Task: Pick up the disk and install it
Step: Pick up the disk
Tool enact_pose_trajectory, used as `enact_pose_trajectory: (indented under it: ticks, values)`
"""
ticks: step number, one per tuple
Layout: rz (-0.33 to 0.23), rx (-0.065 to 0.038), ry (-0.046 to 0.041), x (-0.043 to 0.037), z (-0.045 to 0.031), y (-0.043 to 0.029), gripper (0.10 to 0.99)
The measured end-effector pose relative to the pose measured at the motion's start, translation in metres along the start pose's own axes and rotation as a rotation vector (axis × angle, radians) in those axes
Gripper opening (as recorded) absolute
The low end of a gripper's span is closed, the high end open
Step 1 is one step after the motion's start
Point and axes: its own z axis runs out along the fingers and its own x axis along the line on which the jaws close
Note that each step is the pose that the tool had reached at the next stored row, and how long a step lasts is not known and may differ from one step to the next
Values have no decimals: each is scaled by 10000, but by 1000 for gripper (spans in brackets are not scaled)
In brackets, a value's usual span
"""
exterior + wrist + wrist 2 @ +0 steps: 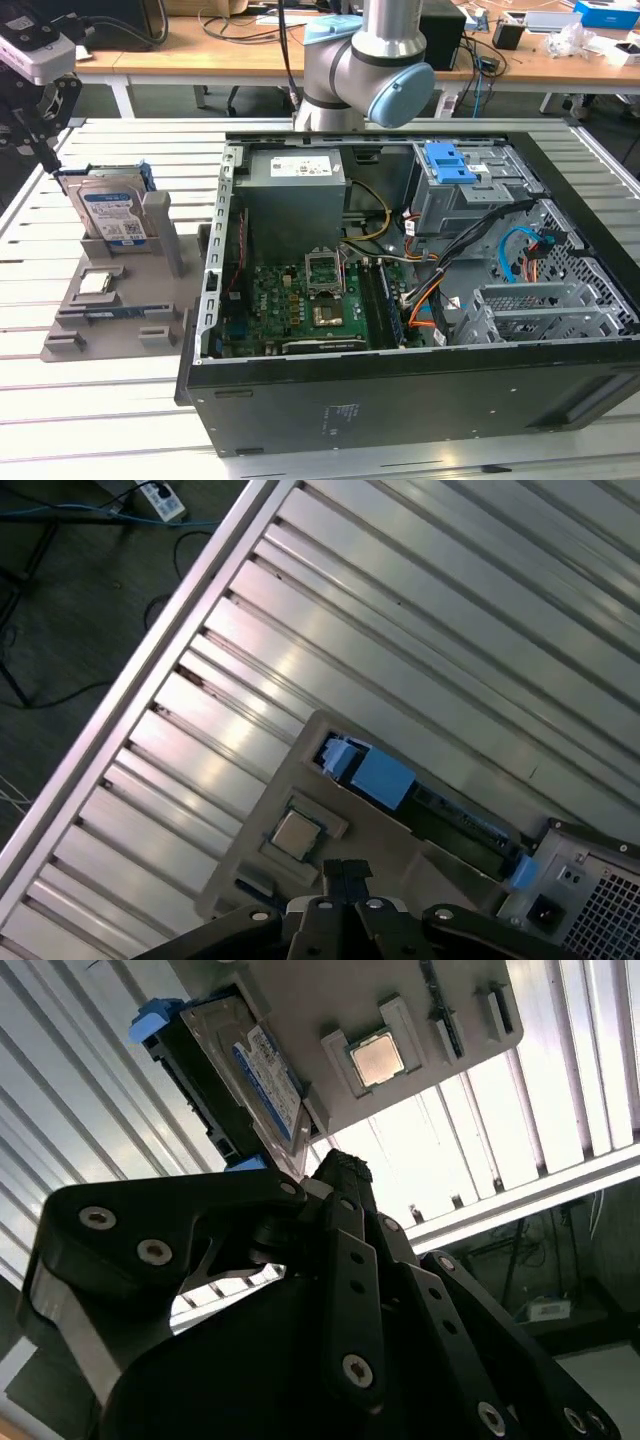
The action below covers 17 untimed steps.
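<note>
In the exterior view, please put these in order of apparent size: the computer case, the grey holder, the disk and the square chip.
Largest to smallest:
1. computer case
2. grey holder
3. disk, standing upright in the holder
4. square chip, clearly the smallest

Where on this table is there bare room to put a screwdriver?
Bare table slats lie nearer the camera than the grey holder, at the exterior view's left, and behind the holder beside the case. Crowded: the holder itself, with the disk, and inside the case.

Open computer case [400, 412] — grey tray [100, 338]
</note>
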Motion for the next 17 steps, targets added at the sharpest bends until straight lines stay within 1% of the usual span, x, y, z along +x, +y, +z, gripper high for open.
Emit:
enact_pose_trajectory:
  ticks: [5, 6, 10, 12, 14, 17]
  values:
    - [-650, -17, 17, 0, 0, 0, 106]
    - [-854, -21, 22, 0, 0, 0, 106]
    - [-1314, -33, 34, 0, 0, 0, 106]
    - [-1694, -43, 44, 0, 0, 0, 106]
    - [-1909, -47, 49, 0, 0, 0, 106]
    - [-2422, -60, 61, 0, 0, 0, 106]
